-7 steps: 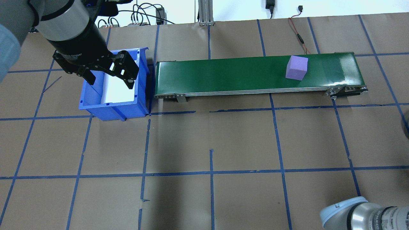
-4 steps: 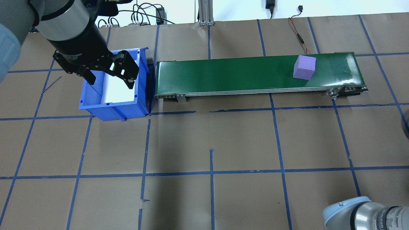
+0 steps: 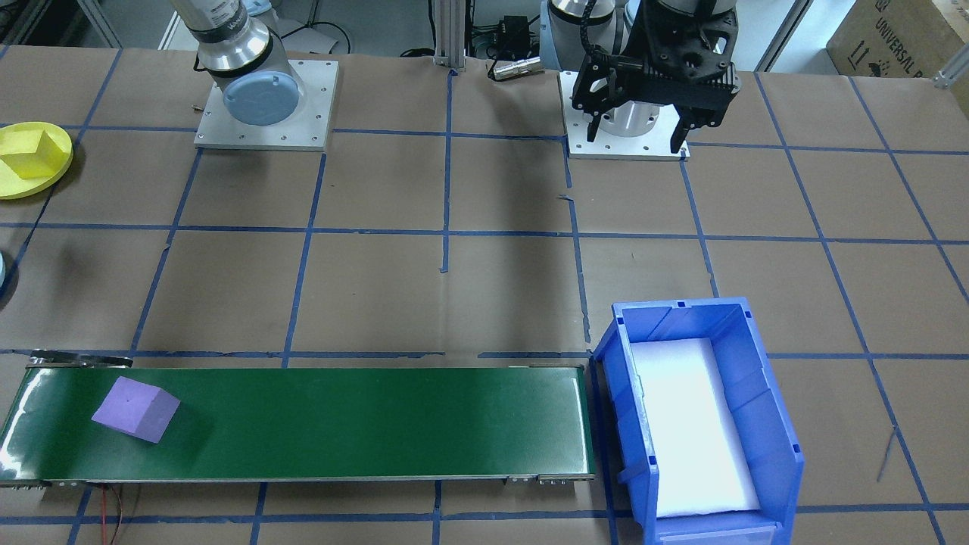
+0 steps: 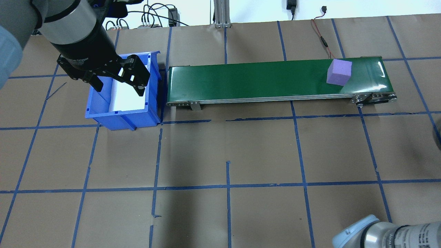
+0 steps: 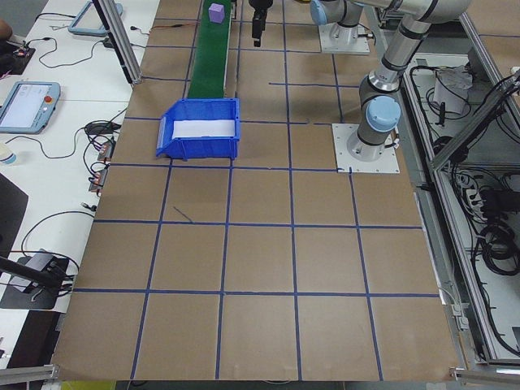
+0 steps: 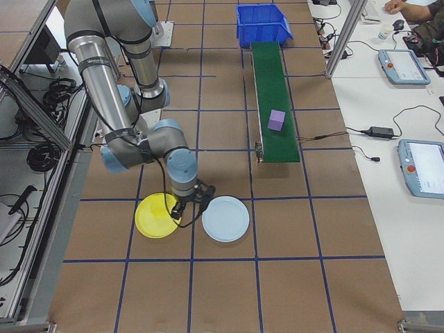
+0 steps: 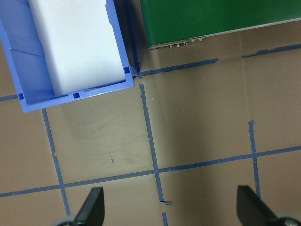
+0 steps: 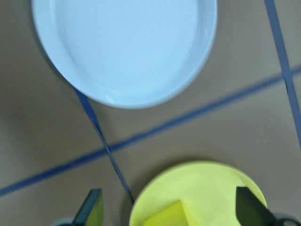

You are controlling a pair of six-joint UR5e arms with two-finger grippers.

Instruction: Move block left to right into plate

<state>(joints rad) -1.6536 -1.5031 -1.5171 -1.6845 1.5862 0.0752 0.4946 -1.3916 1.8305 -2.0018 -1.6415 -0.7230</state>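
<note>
The left pincer (image 4: 117, 81) is spread wide above the blue bin (image 4: 124, 117). The purple block (image 4: 339, 72) is seen far off on the green belt (image 4: 258, 81). The right pincer (image 8: 169, 214) is spread wide over the yellow plate (image 8: 211, 188), where a yellow block (image 8: 167, 217) lies.

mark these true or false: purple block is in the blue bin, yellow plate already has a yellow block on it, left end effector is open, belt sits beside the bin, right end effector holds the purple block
1. The purple block is in the blue bin. False: it sits on the green belt, near the end far from the bin.
2. The yellow plate has a yellow block on it. True.
3. The left end effector is open. True.
4. The belt sits beside the bin. True.
5. The right end effector holds the purple block. False: it is open and empty above the yellow plate.
</note>
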